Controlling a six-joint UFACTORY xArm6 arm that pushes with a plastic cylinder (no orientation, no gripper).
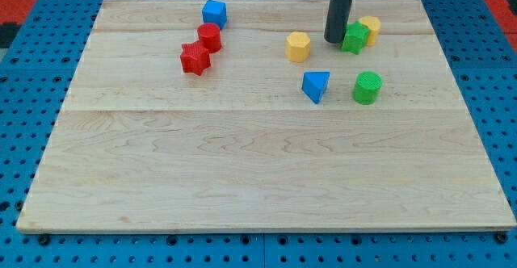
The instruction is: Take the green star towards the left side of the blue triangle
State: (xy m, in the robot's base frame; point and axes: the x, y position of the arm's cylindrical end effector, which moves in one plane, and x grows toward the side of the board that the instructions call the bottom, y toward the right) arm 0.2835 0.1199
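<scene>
My tip sits on the wooden board near the view's top right, touching or just beside the left flank of the green star; it is a bare rod, so nothing clenches or releases, it only pushes. Star is wedged against a yellow block on its right; yellow hexagon lies left of the tip. Blue triangle is below and left of the star, green cylinder to its right. Judgement: tip is on the wrong flank for a leftward push; probably must round the star first. Far left: blue cube, red cylinder, red star, clustered, well apart.
</scene>
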